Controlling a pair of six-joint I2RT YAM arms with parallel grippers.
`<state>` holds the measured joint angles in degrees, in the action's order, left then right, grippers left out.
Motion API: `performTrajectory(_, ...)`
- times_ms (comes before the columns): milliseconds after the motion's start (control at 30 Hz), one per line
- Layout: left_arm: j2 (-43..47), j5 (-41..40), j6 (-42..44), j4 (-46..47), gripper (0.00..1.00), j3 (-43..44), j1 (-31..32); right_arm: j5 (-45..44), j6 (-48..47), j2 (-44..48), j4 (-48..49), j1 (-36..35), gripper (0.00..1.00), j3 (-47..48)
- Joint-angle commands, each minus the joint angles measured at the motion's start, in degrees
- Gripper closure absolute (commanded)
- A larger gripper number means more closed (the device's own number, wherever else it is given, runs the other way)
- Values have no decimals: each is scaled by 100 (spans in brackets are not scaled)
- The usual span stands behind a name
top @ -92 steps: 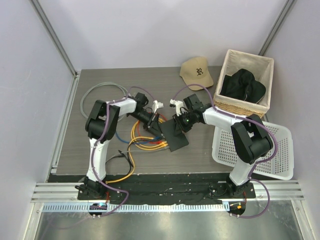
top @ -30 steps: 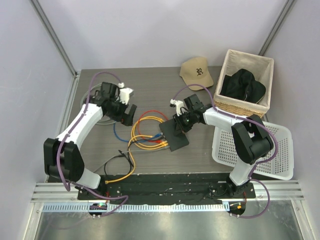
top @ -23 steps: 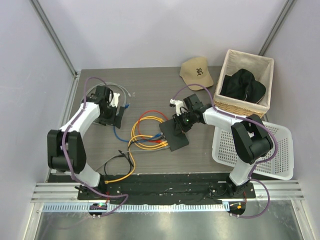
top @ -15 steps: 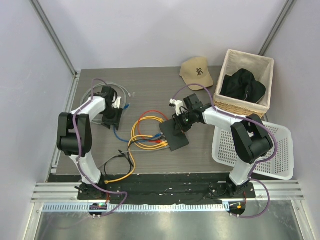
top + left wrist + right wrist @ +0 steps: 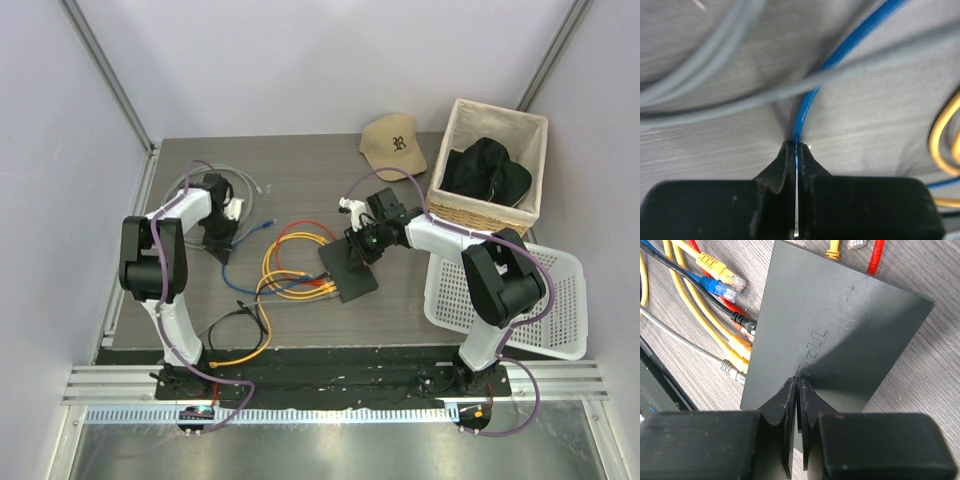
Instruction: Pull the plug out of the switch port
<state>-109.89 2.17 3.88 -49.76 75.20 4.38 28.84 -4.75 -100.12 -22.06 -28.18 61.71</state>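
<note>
Fingers of left gripper [image 5: 796,150] are clamped on blue cable [image 5: 840,55]; switch [image 5: 350,272] is pressed mid-frame, rightward, by closed right gripper [image 5: 797,390].

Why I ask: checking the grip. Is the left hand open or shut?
Shut: in the wrist view the left hand pinches the blue cable, fingertips nearly touching.

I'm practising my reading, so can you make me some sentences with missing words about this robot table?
The left arm's jaws pinch a ___ cable.
The tan cap has the letter ___ on it.
The black garment lies inside the wicker ___.
The right arm's jaws point down at the flat black ___.
Missing words: blue, R, basket, switch.
</note>
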Motion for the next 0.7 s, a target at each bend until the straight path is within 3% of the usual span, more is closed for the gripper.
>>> performTrajectory(0,537,328,1157,-807,100,48,-60,-590,-210,-228,-79,-20,87,-116)
performTrajectory(333,2093,47,2793,-141,100,170,-60,-529,-193,-482,-114,-29,87,104)
performTrajectory(467,2165,-1076,2443,991,100,232,-60,-520,-192,-491,-114,-38,87,122)
performTrajectory(500,2086,-1731,2329,1151,100,249,-69,-528,-201,-483,-105,-38,87,122)
performTrajectory(567,1674,-2351,1619,1399,100,493,-174,-529,-193,-448,-96,-38,87,95)
performTrajectory(667,1076,-2073,546,758,100,1082,-611,-572,-210,-342,-61,-47,87,43)
